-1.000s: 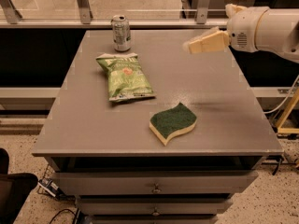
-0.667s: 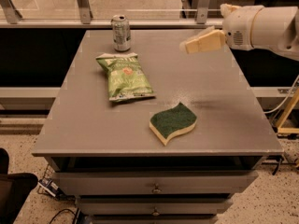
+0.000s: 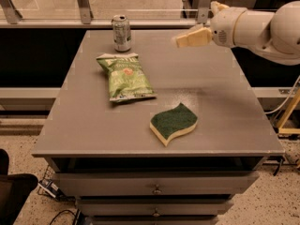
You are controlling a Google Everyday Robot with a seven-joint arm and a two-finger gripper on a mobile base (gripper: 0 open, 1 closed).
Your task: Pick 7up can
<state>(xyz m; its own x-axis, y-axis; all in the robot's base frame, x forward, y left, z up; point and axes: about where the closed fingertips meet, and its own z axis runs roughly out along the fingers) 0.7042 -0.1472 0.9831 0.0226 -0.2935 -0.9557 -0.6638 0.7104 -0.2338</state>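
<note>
We see the 7up can (image 3: 121, 33) standing upright near the far edge of the grey counter (image 3: 225, 102), left of that edge's middle. It is a small silvery metal can with a paler band around its body and faint greenish marks on its side. Its top shows a darker rim, though the pull tab is too small for us to make out. Just in front of it, apart from it, lies a green crinkled chip bag (image 3: 125, 76), flat on the counter and longer than the can is tall. Nearer to us and to the right lies a leaf-shaped sponge (image 3: 174, 123), green on top with a yellow underside. The claw (image 3: 181, 41), pale tan at the end of a white arm (image 3: 253, 27) that reaches in from the right, hangs above the counter's far right part, pointing left toward the can and well apart from it. It holds nothing that we can see, and it is wide open.
</note>
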